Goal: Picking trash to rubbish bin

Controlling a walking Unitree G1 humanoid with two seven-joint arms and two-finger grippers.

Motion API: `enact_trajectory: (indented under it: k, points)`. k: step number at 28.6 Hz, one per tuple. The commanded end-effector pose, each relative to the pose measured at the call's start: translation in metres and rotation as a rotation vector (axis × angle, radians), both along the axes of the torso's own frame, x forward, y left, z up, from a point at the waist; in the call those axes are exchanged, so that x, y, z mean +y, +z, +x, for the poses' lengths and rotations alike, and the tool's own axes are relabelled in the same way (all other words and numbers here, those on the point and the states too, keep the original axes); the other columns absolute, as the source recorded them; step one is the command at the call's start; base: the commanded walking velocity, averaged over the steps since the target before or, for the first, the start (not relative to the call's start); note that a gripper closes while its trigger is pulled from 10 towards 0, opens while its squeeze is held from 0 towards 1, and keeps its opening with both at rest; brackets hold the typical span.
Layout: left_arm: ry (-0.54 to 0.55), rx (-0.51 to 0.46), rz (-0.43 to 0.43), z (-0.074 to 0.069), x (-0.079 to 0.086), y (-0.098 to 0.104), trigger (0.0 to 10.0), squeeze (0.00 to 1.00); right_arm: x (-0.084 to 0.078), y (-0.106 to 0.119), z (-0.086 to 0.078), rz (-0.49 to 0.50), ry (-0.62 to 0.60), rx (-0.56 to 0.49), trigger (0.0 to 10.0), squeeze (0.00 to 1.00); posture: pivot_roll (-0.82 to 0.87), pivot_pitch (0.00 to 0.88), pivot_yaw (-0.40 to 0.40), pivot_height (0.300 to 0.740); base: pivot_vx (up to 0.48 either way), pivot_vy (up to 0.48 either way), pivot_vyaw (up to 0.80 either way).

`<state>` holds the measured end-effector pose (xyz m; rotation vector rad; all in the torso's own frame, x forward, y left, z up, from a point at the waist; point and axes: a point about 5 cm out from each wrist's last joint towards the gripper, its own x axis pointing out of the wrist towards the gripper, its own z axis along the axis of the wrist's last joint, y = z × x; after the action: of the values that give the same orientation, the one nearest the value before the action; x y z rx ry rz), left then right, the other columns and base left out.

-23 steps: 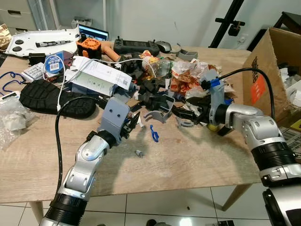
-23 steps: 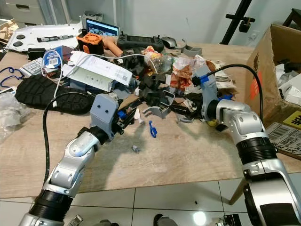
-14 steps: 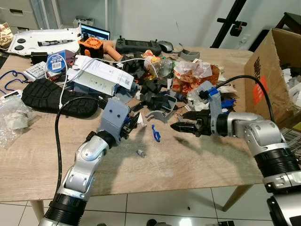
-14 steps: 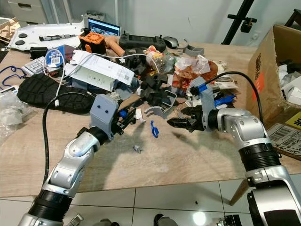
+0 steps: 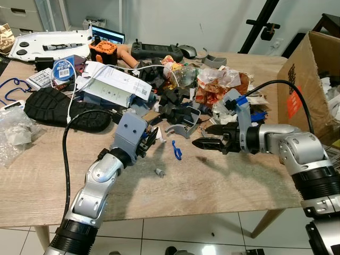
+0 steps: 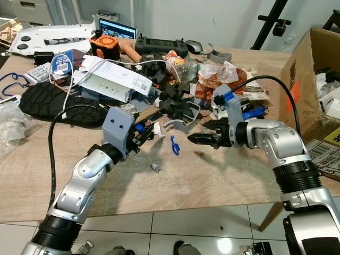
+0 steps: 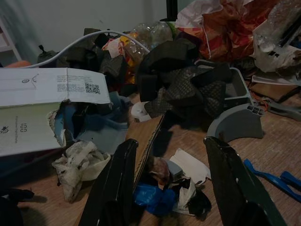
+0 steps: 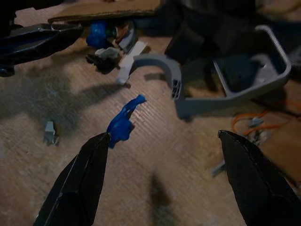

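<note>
A light wood-grain surface [image 5: 223, 183] is seen from above, standing on a pale tiled floor [image 5: 175, 234] before a grey wall, with a black stand [image 5: 260, 26] behind it. Its far half is heaped with clutter: a black rubber sole [image 5: 58, 109], a white printed carton [image 5: 114, 87], a laptop [image 5: 108, 37], a black controller [image 5: 156, 50], an orange device [image 5: 102, 52], a crumpled orange-and-white wrapper [image 5: 220, 82], and dark foam pieces around a grey plastic tray [image 5: 183, 119]. A tall cardboard box [image 5: 297, 85], open at the top and holding white scraps, is placed at the robot's right, just beside the surface's edge. On the bare wood near the front of the heap a small blue plastic scrap [image 5: 176, 150] is laid, and a tiny grey piece [image 5: 158, 172] is found a little nearer the robot. The right gripper [image 5: 204, 143] is held low over the surface, pointing towards the blue scrap and close beside it without touching; its fingers [image 8: 80, 183] are spread wide in the wrist view and nothing is held between them. The left gripper [image 5: 151, 139] is stretched to the edge of the heap, its fingers [image 7: 115, 183] parted around a small cluster of blue and white litter [image 7: 164, 188] beside a strip of brown cardboard [image 7: 146, 136], with nothing gripped. A crumpled white tissue [image 7: 77, 160] is lodged under the torn carton, just beside that cluster.
</note>
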<state>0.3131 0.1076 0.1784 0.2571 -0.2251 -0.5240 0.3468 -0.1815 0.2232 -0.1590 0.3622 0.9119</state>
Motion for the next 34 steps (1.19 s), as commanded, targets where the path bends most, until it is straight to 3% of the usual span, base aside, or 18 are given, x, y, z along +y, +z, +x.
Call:
enact_trajectory:
  k: [1,4,8,15,31,34]
  points:
    - [-0.003,0.011,0.001,-0.002,-0.002,-0.003,10.0,0.0,-0.003,-0.004,0.002,-0.004,0.012,-0.039,10.0,0.0,-0.03,0.224,-0.138,0.74,0.0,0.0,0.0]
    - [-0.001,0.006,-0.002,-0.001,-0.003,-0.002,10.0,0.0,-0.002,-0.005,0.004,-0.005,0.036,-0.072,10.0,0.0,-0.02,0.222,-0.139,0.74,0.0,0.0,0.0]
    - [0.004,-0.005,0.0,0.0,-0.001,0.001,10.0,0.0,0.005,-0.016,0.002,-0.054,0.204,-0.198,10.0,0.0,-0.02,0.214,-0.139,0.74,0.0,0.0,0.0]
    - [0.008,-0.015,0.004,0.001,0.0,0.004,10.0,0.0,0.011,-0.025,0.011,-0.049,0.169,-0.315,10.0,0.0,-0.01,0.215,-0.138,0.74,0.0,0.0,0.0]
    - [0.006,-0.043,-0.021,-0.004,0.001,0.012,10.0,0.0,0.01,-0.039,0.02,-0.039,0.137,-0.412,10.0,0.0,0.0,0.271,-0.139,0.74,0.0,0.0,0.0]
    - [-0.091,-0.05,-0.053,-0.015,-0.004,0.016,10.0,0.0,0.009,-0.039,0.022,-0.024,0.106,-0.449,10.0,0.0,0.01,0.298,-0.137,0.74,0.0,0.0,0.0]
